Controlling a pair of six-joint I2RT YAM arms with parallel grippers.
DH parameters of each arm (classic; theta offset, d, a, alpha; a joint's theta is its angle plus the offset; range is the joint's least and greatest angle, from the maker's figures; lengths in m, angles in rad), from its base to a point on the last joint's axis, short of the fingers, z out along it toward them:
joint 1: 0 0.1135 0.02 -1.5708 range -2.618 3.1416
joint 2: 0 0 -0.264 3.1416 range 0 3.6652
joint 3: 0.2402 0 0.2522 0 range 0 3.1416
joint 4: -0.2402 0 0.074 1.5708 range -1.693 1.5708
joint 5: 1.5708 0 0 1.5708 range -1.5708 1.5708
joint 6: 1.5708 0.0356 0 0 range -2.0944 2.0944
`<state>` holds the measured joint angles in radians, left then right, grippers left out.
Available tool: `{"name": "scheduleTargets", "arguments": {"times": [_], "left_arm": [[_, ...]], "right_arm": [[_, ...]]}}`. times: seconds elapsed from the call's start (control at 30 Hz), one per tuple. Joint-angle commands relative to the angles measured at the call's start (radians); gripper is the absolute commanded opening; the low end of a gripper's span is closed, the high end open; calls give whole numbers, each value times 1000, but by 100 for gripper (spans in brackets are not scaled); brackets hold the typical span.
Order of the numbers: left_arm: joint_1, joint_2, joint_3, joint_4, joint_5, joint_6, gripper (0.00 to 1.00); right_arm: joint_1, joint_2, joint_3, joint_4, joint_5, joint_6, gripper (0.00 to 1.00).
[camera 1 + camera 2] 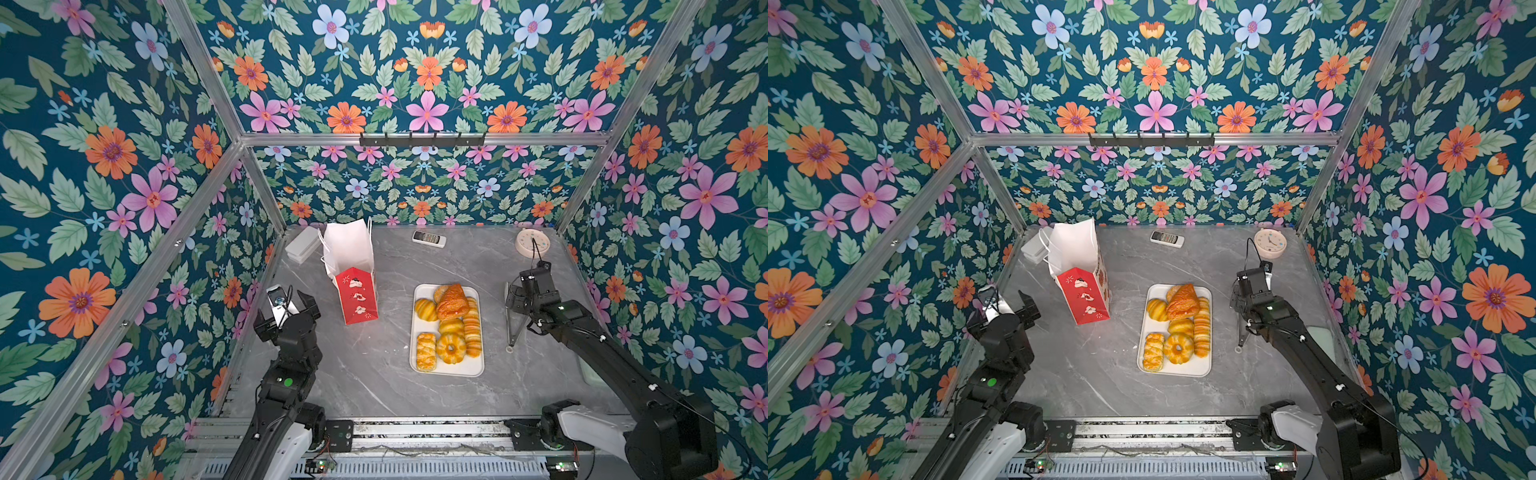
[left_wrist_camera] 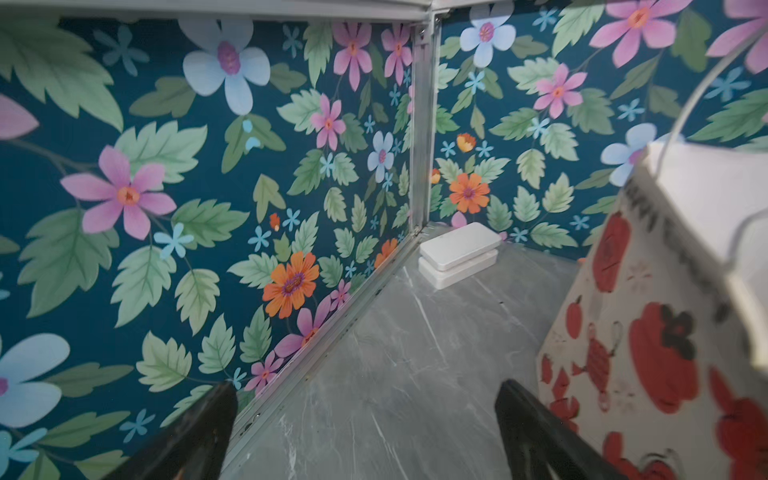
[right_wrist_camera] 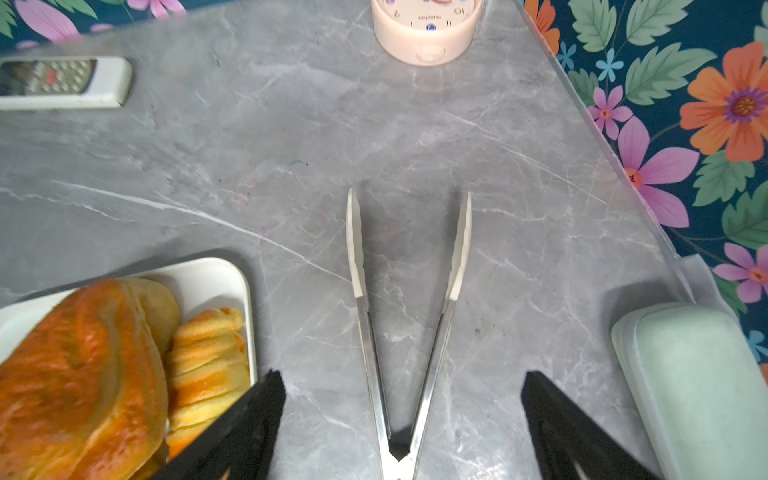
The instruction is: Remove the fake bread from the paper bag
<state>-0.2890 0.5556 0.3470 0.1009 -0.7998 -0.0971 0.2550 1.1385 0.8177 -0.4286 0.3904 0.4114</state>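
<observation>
The paper bag (image 1: 356, 297) (image 1: 1086, 297) stands upright at the back left of the table, mouth open, and only white paper shows inside. Its red-printed side fills the edge of the left wrist view (image 2: 648, 332). Several pieces of fake bread (image 1: 451, 326) (image 1: 1181, 328) (image 3: 79, 374) lie piled on a white tray (image 1: 465, 368) (image 1: 1200, 368) in the middle. My left gripper (image 1: 291, 299) (image 2: 365, 385) is open and empty beside the bag, near the left wall. My right gripper (image 1: 513, 299) (image 3: 402, 374) is open over metal tongs (image 1: 512, 328) (image 3: 407, 332), which lie spread on the table untouched.
A remote (image 1: 429, 239) (image 3: 62, 81) and a pink clock (image 1: 531, 242) (image 3: 428, 29) lie at the back. Two stacked white boxes (image 1: 300, 247) (image 2: 457, 259) sit in the back left corner. A pale green container (image 3: 698, 386) is by the right wall.
</observation>
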Motion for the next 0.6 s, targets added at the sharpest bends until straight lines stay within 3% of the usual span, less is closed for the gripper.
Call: {"name": "scheduleTargets", "arguments": {"times": [0.0,0.1,0.17,0.33,0.57], "left_arm": [[1,38,-138,401,-9,52,97],[1,185,-266,729,132,137,97],[6,328,-283,865,144,173,99],[53,603,-280,1078,261,173,100],[148,893,-226,1328,419,128,100]], "right_arm": [[1,-16,-26,81,17,-17,90],[1,-22,-57,113,21,-9,90],[1,-28,-75,134,29,-13,89],[1,-56,-118,186,20,-38,89],[1,-111,-251,436,2,-132,89]]}}
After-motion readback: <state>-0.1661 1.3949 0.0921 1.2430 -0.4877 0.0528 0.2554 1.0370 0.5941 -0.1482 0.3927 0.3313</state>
